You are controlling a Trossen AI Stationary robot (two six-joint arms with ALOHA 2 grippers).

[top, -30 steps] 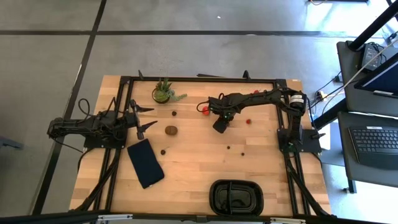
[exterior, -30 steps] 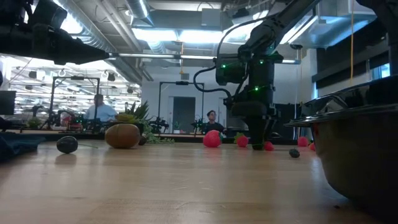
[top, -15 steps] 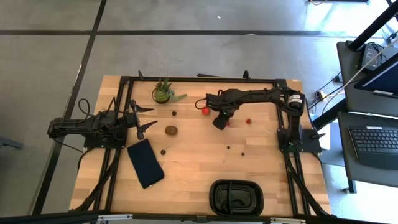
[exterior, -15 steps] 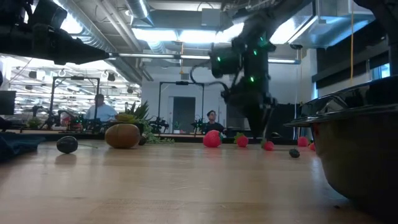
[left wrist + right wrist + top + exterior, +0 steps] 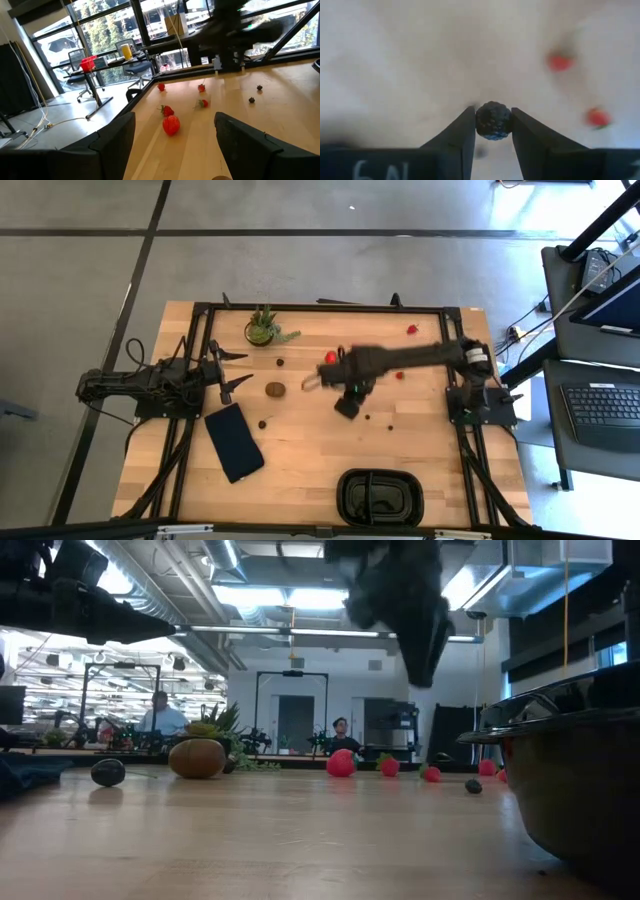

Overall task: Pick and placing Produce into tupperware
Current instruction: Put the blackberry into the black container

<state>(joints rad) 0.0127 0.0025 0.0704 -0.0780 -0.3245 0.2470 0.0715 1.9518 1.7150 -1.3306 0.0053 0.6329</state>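
Note:
My right gripper (image 5: 345, 406) hangs above the table's middle, shut on a tiny dark berry (image 5: 493, 121); in the low view it is high above the wood (image 5: 421, 650). The brown kiwi (image 5: 274, 389) lies left of it. Strawberries (image 5: 330, 357) (image 5: 399, 375) (image 5: 412, 330) and loose dark berries (image 5: 262, 423) (image 5: 367, 417) lie on the wood. The black tupperware (image 5: 380, 496) sits at the near edge. My left gripper (image 5: 232, 370) waits open at the left side, its fingers wide apart (image 5: 172, 145). My right gripper pinches the dark berry's two sides (image 5: 485, 121) between its two fingers, one finger (image 5: 462, 131) on each side. The fingers point down from above. The berry is lifted clear of the table, with blurred wood far below it.
A flat navy slab (image 5: 234, 442) lies near the left arm. A spiky green potted plant (image 5: 263, 328) stands at the far edge. Black frame rails run around the table top. People sit in the room beyond the table (image 5: 158, 712).
My right gripper has risen from table height by the strawberries and swung toward the near edge and a little left; it now hangs high over the table's middle. The left arm has kept still.

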